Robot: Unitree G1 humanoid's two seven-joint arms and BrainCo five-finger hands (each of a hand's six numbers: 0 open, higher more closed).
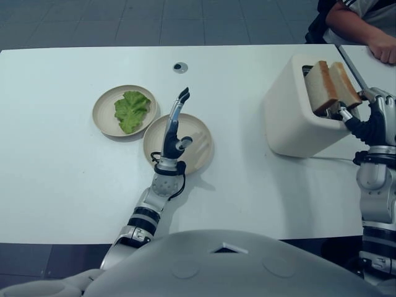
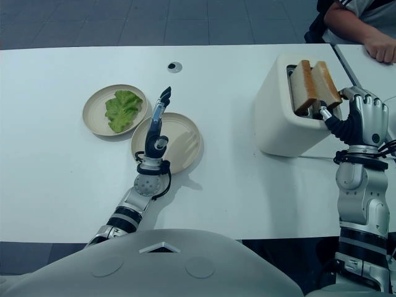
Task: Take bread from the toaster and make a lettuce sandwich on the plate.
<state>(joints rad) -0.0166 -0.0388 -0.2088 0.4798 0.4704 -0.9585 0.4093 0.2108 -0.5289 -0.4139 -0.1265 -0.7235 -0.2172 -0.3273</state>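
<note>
A white toaster point(image 1: 297, 117) stands at the right with two bread slices point(image 1: 322, 85) sticking up out of its slots. My right hand point(image 1: 376, 117) is at the toaster's near right corner, its fingers curled around the end of the right slice point(image 2: 326, 83). My left hand point(image 1: 173, 133) stands upright over the empty beige plate point(image 1: 199, 147), fingers straight and holding nothing. A green lettuce leaf point(image 1: 131, 110) lies on a second beige plate point(image 1: 104, 111) just left of the empty one.
A small dark round fitting point(image 1: 179, 67) sits in the white table top at the back. A person's arm point(image 1: 365, 28) rests on another table at the far right. The table's front edge runs close under my arms.
</note>
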